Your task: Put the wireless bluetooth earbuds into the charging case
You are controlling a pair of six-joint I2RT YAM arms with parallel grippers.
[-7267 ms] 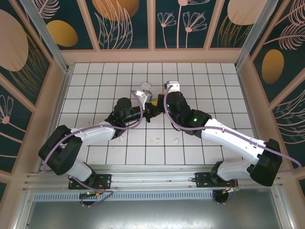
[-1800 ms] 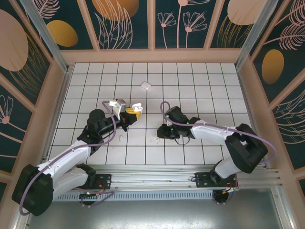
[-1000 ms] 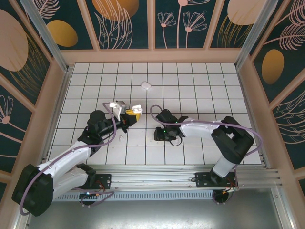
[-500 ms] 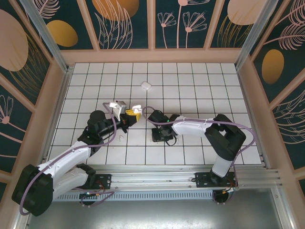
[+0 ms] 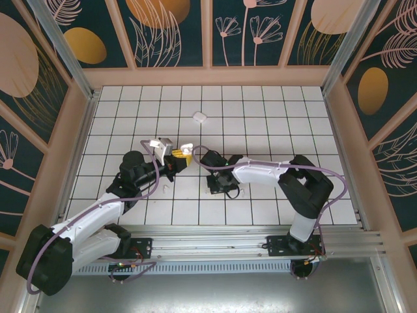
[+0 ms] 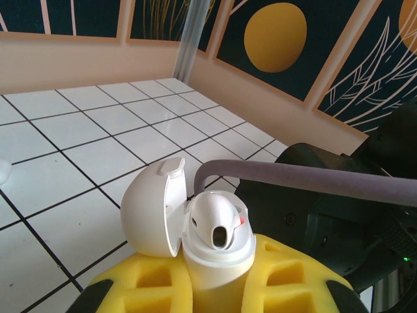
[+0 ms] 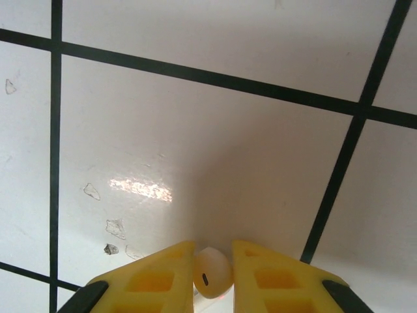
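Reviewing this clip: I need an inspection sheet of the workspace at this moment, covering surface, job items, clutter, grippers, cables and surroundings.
Surface: white tiled table, with small chips in the glaze near the right gripper.
Job's things: open charging case with a seated earbud; pinched earbud down on a tile; loose earbud on the table; second case lying apart, farther back.
Clutter: nothing seen.
Grippers: left gripper shut on the open charging case; right gripper closed on the pinched earbud.
Cables: purple cables run along both arms.
Surroundings: teal leaf-patterned wall panels in a wooden frame.
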